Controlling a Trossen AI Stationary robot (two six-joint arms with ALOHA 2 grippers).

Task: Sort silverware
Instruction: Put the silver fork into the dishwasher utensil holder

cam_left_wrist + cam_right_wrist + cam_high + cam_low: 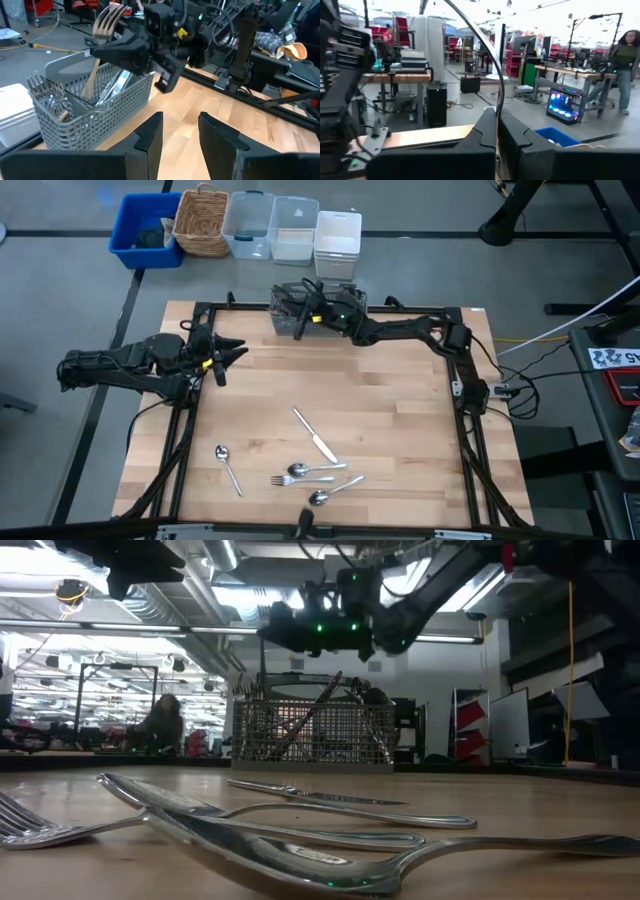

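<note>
Over the grey wire-mesh basket (318, 308), your right fingers (318, 311) pinch a silver fork (102, 37).
Five shiny silver pieces (300, 470) await; left fingers (228, 358) spread, empty.

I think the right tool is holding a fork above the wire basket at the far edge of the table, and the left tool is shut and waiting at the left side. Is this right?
Not fully. The left tool is open, not shut: the left wrist view shows a clear gap between its fingers. The rest holds: the right tool grips a fork above the wire basket, and the left tool waits at the table's left side.
</note>
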